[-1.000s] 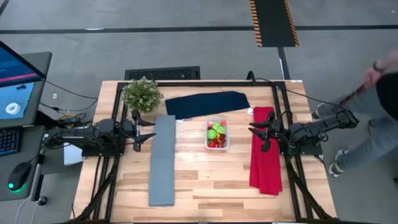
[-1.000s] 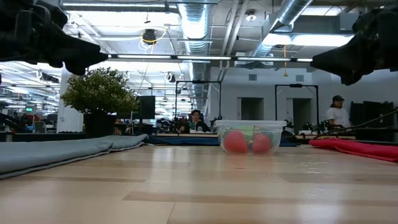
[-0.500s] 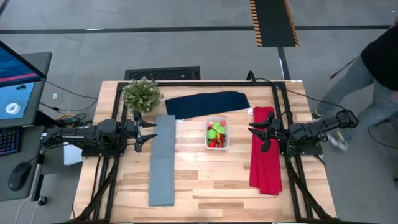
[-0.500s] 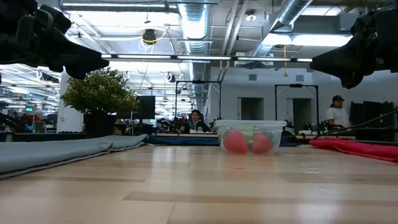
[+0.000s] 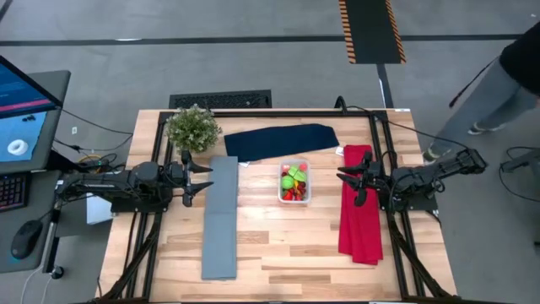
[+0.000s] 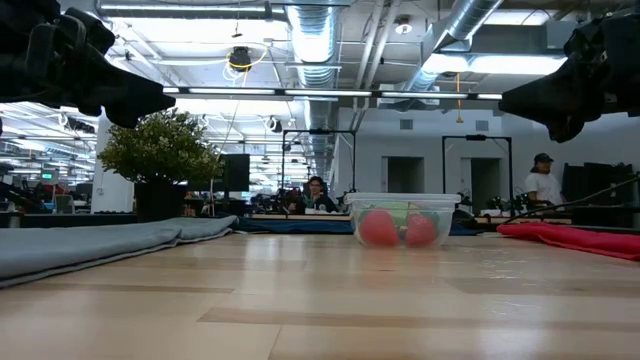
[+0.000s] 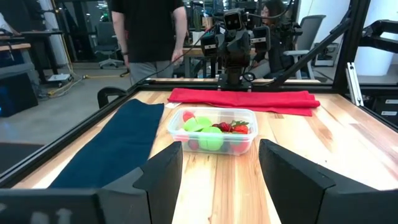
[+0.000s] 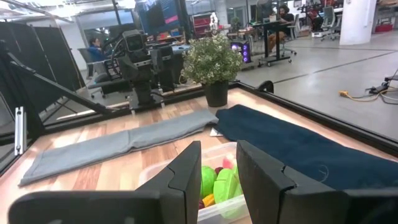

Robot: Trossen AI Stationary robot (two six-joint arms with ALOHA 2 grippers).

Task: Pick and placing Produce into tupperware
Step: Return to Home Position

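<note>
Since a second ago the person (image 5: 516, 52) beyond the right end of the bench (image 5: 278, 249) has walked off toward the far corner, the left arm has held still, and the right arm has not shifted. Starting at the left, we see the left pincer (image 5: 202, 177) raised above the bench at its left edge. Its fingers are spread wide and hold nothing. The long grey cloth (image 5: 221, 219) lies flat directly ahead of its fingertips. The potted plant (image 5: 192, 127) stands off to that pincer's side, toward the far edge of the bench. Beyond the grey cloth from the left pincer, the navy cloth (image 5: 283, 141) is spread along the far side. The tupperware (image 5: 280, 187) sits on the bare wood between the two pincers, nearer the right one and squarely ahead of both. The produce (image 5: 292, 178) is inside it, lime-green pieces on top with red ones beside and below them. The right pincer (image 5: 344, 178) hangs above the bench and faces the tub. Its fingers are parted by a narrow gap with nothing between them. The red cloth (image 5: 359, 224) lies under it and stretches toward the near edge.
</note>
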